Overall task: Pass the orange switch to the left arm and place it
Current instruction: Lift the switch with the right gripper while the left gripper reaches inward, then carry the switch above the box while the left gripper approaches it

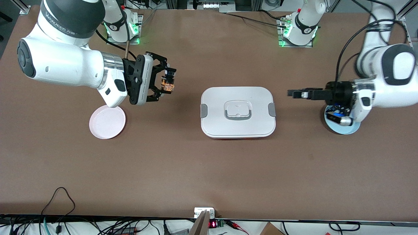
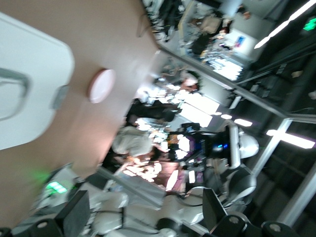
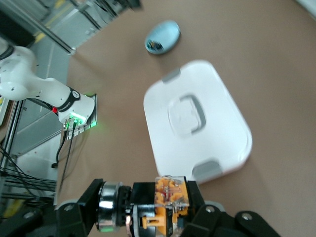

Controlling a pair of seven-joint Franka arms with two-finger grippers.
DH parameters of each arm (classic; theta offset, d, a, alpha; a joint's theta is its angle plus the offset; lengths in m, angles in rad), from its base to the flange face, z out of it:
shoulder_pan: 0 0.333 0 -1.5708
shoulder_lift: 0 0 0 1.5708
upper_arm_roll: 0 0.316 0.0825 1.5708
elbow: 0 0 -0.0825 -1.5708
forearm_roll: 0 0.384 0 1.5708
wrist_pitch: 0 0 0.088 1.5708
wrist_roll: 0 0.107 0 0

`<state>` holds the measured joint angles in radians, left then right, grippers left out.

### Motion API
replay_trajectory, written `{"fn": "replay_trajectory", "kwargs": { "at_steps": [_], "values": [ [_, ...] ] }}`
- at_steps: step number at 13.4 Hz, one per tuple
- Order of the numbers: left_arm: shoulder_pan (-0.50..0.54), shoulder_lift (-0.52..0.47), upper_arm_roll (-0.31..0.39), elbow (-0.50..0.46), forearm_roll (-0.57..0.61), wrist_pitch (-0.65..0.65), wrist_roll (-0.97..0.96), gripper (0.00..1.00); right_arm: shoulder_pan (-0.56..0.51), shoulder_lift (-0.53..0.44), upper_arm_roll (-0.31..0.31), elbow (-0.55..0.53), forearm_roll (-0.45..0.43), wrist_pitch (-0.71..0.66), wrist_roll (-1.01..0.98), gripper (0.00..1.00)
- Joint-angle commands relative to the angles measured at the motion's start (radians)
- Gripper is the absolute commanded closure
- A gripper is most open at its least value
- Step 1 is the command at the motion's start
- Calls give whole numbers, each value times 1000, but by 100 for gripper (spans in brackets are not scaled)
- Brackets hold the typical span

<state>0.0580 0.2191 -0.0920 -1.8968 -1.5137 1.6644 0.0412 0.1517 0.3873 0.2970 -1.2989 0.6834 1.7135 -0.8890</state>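
The orange switch (image 1: 168,83), black-bodied with a translucent orange block, is held in my right gripper (image 1: 166,81), up in the air over bare table between the pink plate and the box. In the right wrist view the switch (image 3: 170,201) sits clamped between the fingers of the right gripper (image 3: 165,212). The white lidded box (image 1: 237,112) lies at the table's middle and shows in both wrist views (image 3: 197,123) (image 2: 24,84). My left gripper (image 1: 295,93) is open and empty, held level beside the box toward the left arm's end, fingers pointing at the box. Its fingers stand wide apart in the left wrist view (image 2: 143,213).
A pink round plate (image 1: 107,121) lies below my right gripper's wrist and shows in the left wrist view (image 2: 101,85). A light blue plate (image 1: 343,128) with small parts lies under my left wrist and shows in the right wrist view (image 3: 162,37). Cables run along the table's near edge.
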Motion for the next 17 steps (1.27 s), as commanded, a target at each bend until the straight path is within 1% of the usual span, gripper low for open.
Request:
{"fn": "replay_trajectory", "kwargs": {
  "at_steps": [1, 2, 4, 5, 6, 7, 10, 12, 13, 14, 17],
  "values": [
    [-41, -9, -70, -27, -149, 133, 35, 0, 35, 16, 4, -17, 155, 99, -180, 75],
    [-41, -12, -115, -39, -219, 184, 37, 0, 51, 16, 4, -43, 230, 151, -241, 75],
    [-49, -20, -188, -44, -302, 312, 92, 0, 63, 18, 2, -91, 385, 225, -376, 75],
    [-50, -21, -215, -45, -338, 346, 121, 0, 69, 25, 2, -106, 463, 244, -442, 75],
    [-49, -23, -238, -48, -373, 368, 126, 0, 72, 34, 2, -114, 522, 251, -494, 76],
    [-50, -26, -255, -50, -397, 395, 126, 0, 72, 44, 2, -115, 557, 251, -531, 76],
    [-61, -27, -325, -48, -451, 480, 131, 0, 71, 59, 2, -117, 613, 251, -586, 76],
    [-63, -33, -353, -48, -461, 512, 150, 0, 80, 71, 2, -123, 701, 251, -654, 76],
    [-63, -33, -367, -48, -461, 532, 160, 0, 86, 73, 2, -131, 729, 251, -675, 76],
    [-63, -33, -382, -48, -462, 538, 161, 0, 88, 73, 1, -134, 746, 251, -686, 76],
    [-61, -46, -402, -47, -462, 566, 161, 0, 92, 80, 2, -135, 746, 251, -686, 76]
  ]
}}
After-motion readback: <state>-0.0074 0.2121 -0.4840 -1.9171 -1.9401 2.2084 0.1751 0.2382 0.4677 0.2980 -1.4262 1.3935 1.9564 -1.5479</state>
